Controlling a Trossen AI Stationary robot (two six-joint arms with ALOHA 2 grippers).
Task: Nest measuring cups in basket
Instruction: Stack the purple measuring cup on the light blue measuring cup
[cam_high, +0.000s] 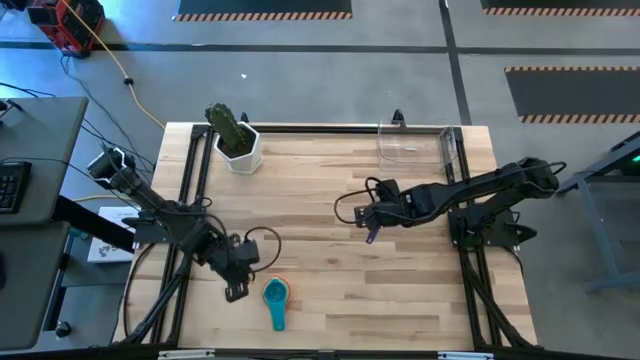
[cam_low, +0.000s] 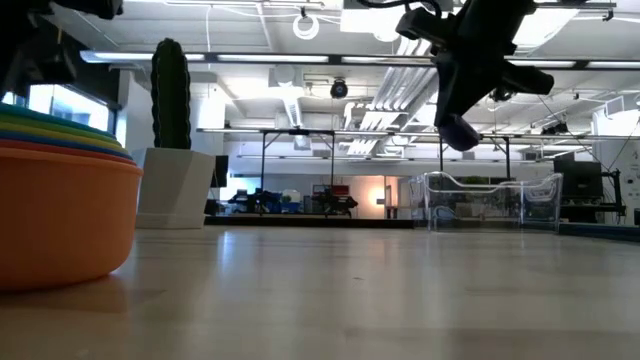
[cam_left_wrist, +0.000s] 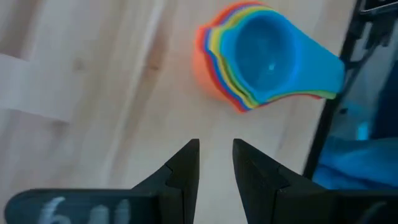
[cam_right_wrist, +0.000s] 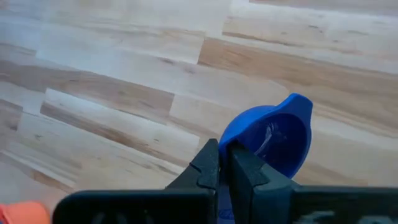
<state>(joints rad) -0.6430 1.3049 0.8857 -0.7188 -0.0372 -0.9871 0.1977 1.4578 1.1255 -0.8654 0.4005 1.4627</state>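
Note:
A nested stack of measuring cups (cam_high: 275, 297), orange at the bottom and teal on top, rests on its base near the table's near edge; it also shows in the left wrist view (cam_left_wrist: 264, 56) and in the low view (cam_low: 60, 200). My left gripper (cam_high: 236, 290) (cam_left_wrist: 216, 152) hovers just left of the stack, slightly open and touching nothing. My right gripper (cam_high: 371, 230) (cam_right_wrist: 224, 160), over the middle of the table, is shut on a dark blue cup (cam_right_wrist: 273, 137) (cam_low: 458, 130). The clear basket (cam_high: 415, 143) (cam_low: 490, 200) stands at the far edge. My right gripper pinches the dark blue cup between its two fingers by its handle, close to where it joins the bowl; the fingers themselves hide the exact part held. The cup hangs below the fingers, lifted well clear of the table (cam_low: 458, 130).
A white pot with a green cactus (cam_high: 236, 140) (cam_low: 172, 160) stands at the far left corner. Black frame rails run along the table's left edge (cam_high: 190, 190) and right edge (cam_high: 462, 200). Bare wood lies between the stack and the basket.

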